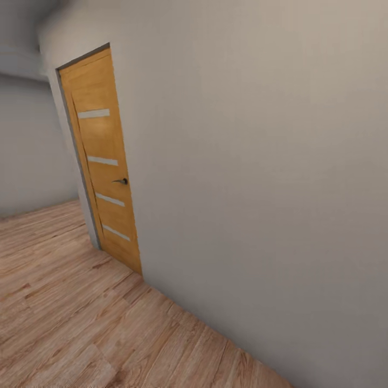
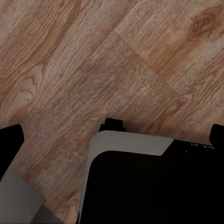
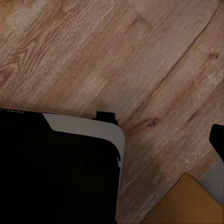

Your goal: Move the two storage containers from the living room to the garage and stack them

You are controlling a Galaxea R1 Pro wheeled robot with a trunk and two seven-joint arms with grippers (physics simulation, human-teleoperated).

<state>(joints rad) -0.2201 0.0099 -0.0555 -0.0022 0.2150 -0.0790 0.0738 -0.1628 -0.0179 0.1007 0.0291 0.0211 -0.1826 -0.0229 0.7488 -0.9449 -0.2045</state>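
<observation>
Head view: an orange-wood door [image 1: 102, 161] with pale stripes and a dark handle [image 1: 122, 181] stands shut in a plain pale wall [image 1: 258, 161], above a light wood plank floor [image 1: 64, 323]. The storage containers are not in sight here.

Left wrist view: the robot's black and white base [image 2: 140, 182] over the planks; whether the left end effector is spread cannot be told.

Right wrist view: the same base [image 3: 60, 163], planks, an orange-brown corner [image 3: 186, 205]; the right end effector's state cannot be told
</observation>
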